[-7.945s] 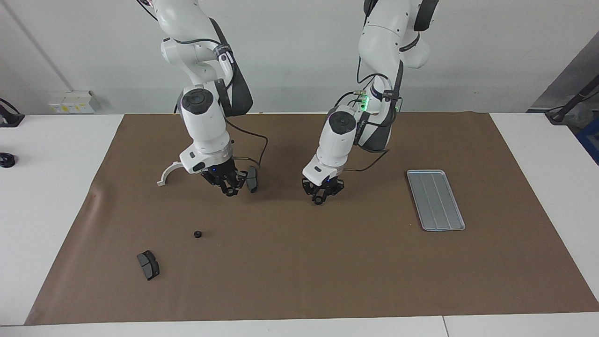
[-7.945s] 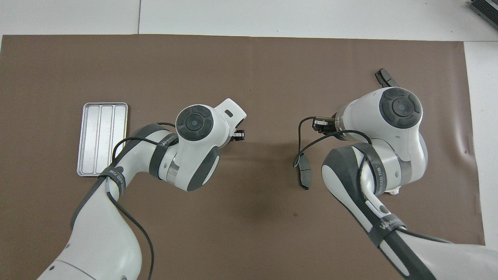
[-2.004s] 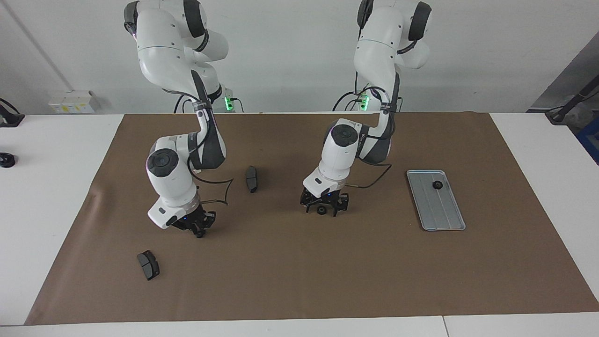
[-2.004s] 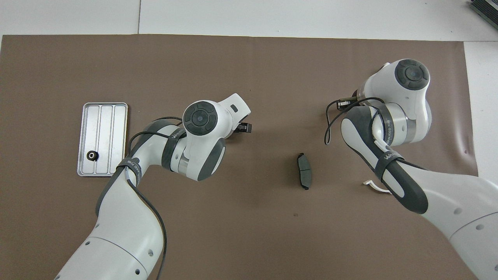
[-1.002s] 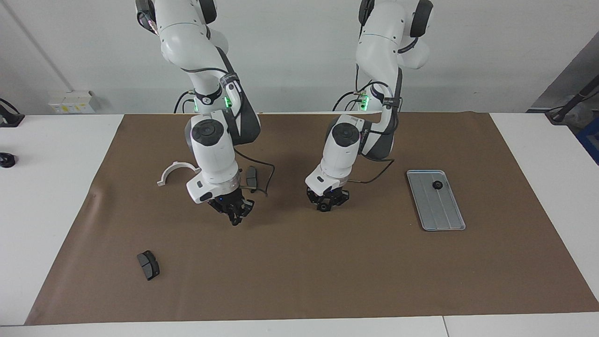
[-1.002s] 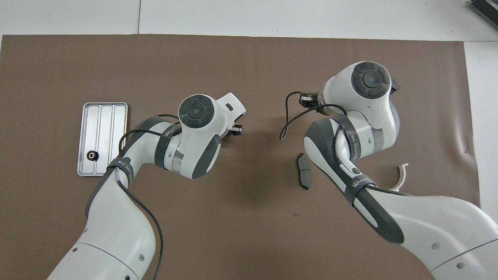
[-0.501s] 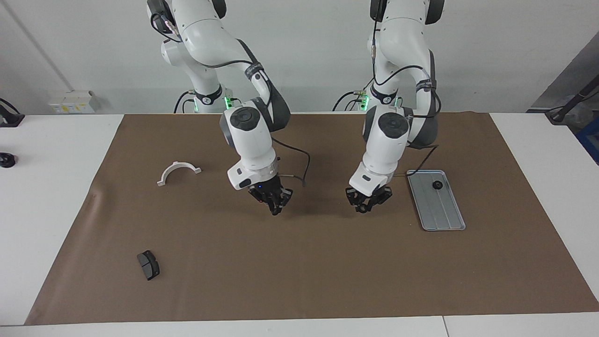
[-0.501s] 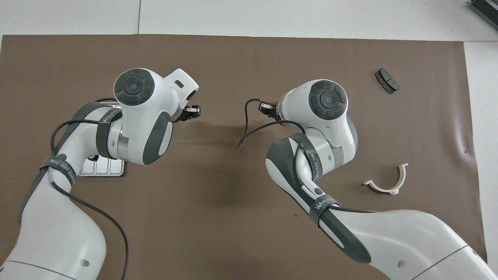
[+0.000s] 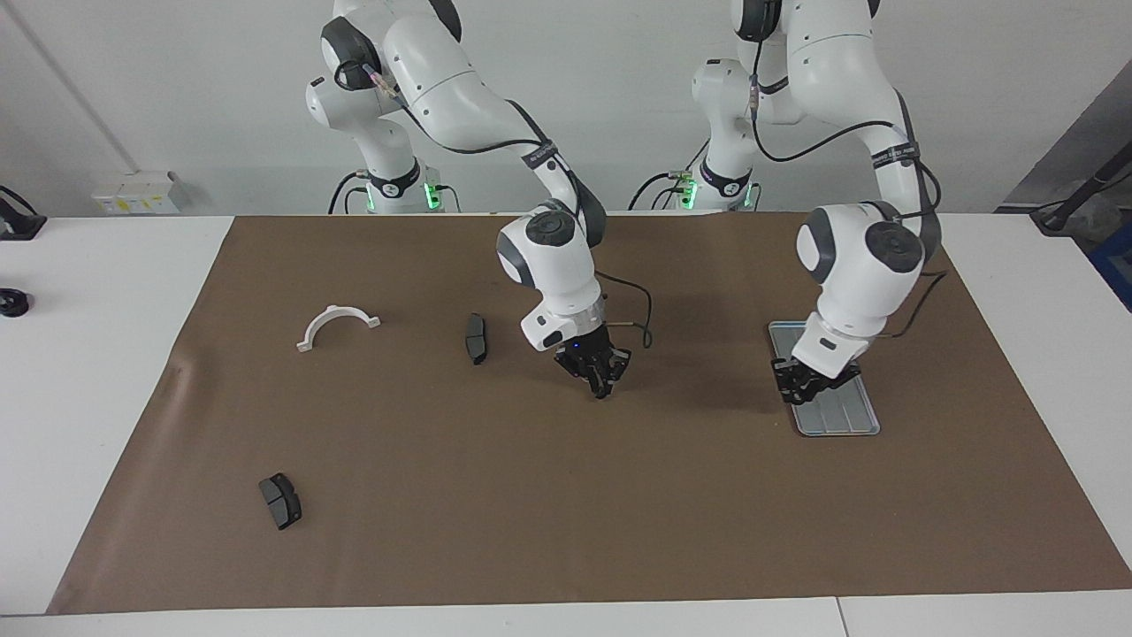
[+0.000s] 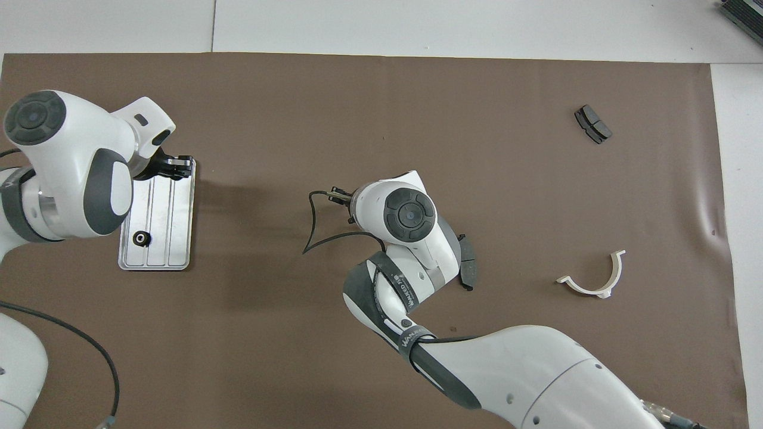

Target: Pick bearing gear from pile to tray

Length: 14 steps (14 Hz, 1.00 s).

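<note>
The left gripper [image 9: 806, 376] is seen up over the tray [image 9: 851, 418], above the tray's end farther from the robots; whether its fingers are open or shut, or whether sth is held, can't be told. One small black gear [image 10: 140, 238] is seen lying in the tray, at the end nearer the robots, well apart from the left gripper; in the facing view it is hidden by the arm.

The right gripper [image 9: 600, 377] is held just above the brown mat [image 9: 548, 495] near the table's middle, tips pointed down; its finger state can't be told either, and no part is made out between them. A dark grey pad [image 9: 476, 337] lies near it, toward the right arm's end. A white half-ring [image 9: 336, 326] is found further toward that end. A second dark pad [image 9: 280, 500] lies well apart from both grippers, farthest from the robots.
</note>
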Each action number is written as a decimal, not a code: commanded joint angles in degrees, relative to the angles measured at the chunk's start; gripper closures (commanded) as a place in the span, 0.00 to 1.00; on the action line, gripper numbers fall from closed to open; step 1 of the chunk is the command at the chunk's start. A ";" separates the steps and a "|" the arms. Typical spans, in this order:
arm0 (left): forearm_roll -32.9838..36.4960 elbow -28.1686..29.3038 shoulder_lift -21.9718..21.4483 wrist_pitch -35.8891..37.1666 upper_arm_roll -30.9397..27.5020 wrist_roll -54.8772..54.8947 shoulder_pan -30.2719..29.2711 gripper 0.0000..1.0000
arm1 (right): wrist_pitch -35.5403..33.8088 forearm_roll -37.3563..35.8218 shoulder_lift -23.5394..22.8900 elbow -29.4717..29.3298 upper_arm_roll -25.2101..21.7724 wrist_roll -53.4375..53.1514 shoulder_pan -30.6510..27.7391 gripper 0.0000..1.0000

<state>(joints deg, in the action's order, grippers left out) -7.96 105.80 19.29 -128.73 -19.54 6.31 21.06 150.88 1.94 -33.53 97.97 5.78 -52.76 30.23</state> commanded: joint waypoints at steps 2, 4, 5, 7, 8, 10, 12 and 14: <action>0.58 4.22 -2.50 -2.65 0.64 3.18 -3.56 1.00 | 0.64 -0.27 0.04 -0.23 -0.24 -0.50 -0.44 0.00; 0.58 6.07 -2.77 -6.08 0.64 3.01 -4.36 1.00 | 0.20 -3.85 0.39 -0.76 -0.42 -0.41 -1.31 0.00; 0.58 6.87 -2.68 -7.92 0.64 3.01 -5.06 1.00 | -0.06 -6.31 0.83 -0.76 -0.86 -0.24 -1.93 0.00; 0.58 8.01 -2.50 -10.39 0.64 2.92 -5.33 1.00 | -2.94 -8.62 4.68 -0.58 -2.44 0.72 -4.73 0.00; 0.58 8.19 -2.42 -10.57 0.64 2.83 -5.85 1.00 | -5.75 -9.23 6.88 -0.67 -2.53 3.69 -6.92 0.00; 0.58 8.45 -2.15 -11.36 0.64 3.18 -6.73 1.00 | -11.55 -9.59 10.57 -0.67 -2.44 14.56 -11.93 0.00; 0.58 10.55 -2.06 -14.60 0.64 3.27 -6.82 1.00 | -17.00 -9.59 13.56 -0.67 -2.35 22.41 -16.24 0.00; 0.58 11.71 -2.33 -15.50 0.64 3.27 -6.65 0.53 | -21.67 -9.59 16.46 -0.76 -2.35 26.38 -19.76 0.00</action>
<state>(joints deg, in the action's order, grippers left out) -7.96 114.52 18.70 -141.84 -19.45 9.08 14.73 132.36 -6.50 -20.01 95.88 2.43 -29.67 13.21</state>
